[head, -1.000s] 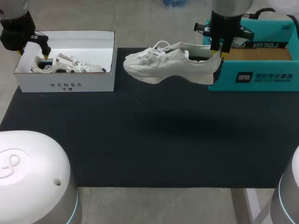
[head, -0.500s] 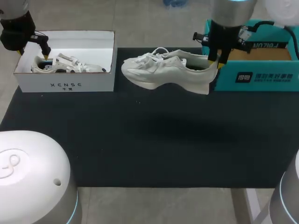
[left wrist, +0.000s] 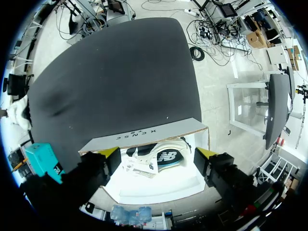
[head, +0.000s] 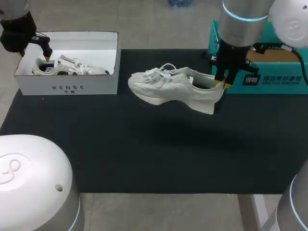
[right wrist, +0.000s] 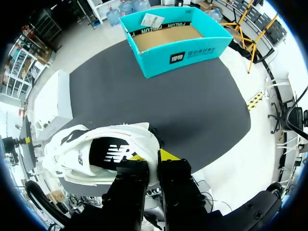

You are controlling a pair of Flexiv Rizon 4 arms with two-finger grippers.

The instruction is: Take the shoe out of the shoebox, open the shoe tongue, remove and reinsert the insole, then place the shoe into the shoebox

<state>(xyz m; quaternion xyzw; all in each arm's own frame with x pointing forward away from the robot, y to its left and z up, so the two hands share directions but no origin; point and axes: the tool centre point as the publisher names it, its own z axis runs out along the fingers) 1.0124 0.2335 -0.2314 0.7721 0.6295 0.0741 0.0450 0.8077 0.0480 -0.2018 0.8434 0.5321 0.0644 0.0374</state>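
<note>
White sneaker [head: 173, 89] is out of the teal shoebox [head: 269, 79], its heel pinched by the right gripper [head: 221, 83]. The left gripper [left wrist: 159, 154] is open. All later steps remain.

Open ground: the front and middle of the table [head: 159, 154] offer a broad dark stretch for any reach from either side. The rear is crowded. A white box [head: 67, 87] fills the left corner, a second shoe [head: 72, 67] lying across its floor and the left arm [head: 17, 33] holding spread jaws over its left end. A teal box [head: 269, 79] blocks the right corner. Between them the shoe [head: 173, 89] hangs above the table, pinched at the heel by the right arm [head: 238, 33], leaving a gap between its toe and the white box.
</note>
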